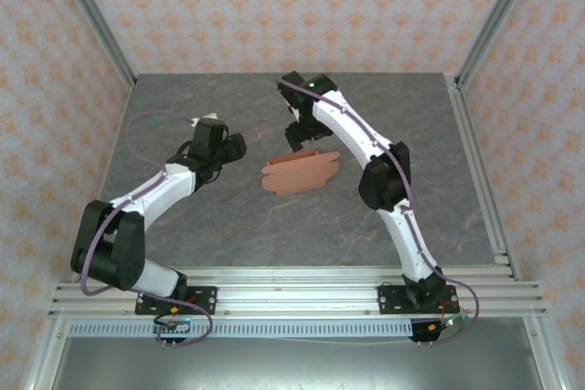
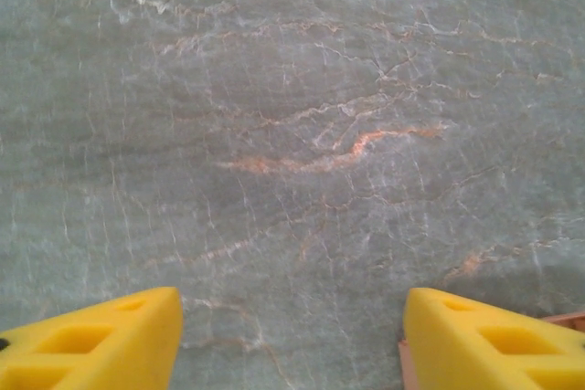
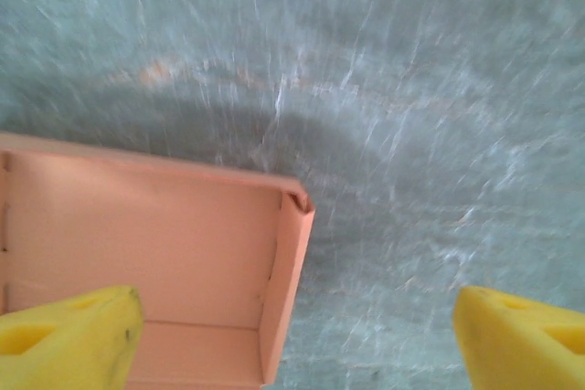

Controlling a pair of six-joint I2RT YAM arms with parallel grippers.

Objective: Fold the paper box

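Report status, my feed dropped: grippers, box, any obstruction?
Left gripper open, empty, beside the paper box. Right gripper open, empty, over its raised corner. Box partly folded. No obstruction seen.

Paper box (image 1: 300, 173): thin salmon-orange card, matt, smooth, crisply creased at the folds. Worktop (image 1: 228, 226): grey-green stone-look slab, veined in white and rust, smooth with a faint satin sheen. Fingers (image 2: 91, 344) of the left end effector (image 2: 292, 317), at 7 and 5 o'clock in the left wrist view: yellow, matt, foam or soft plastic, cannot tell which. Same matt yellow on the right end effector (image 3: 297, 317). Arm shells (image 1: 352, 130): glossy white plastic. Arm joints (image 1: 384, 180): black, duller. Frame rails (image 1: 292, 285) at 6 o'clock: silver grooved metal, brushed. Walls (image 1: 302, 6) at 12 o'clock: matt, patterned, paper-like.
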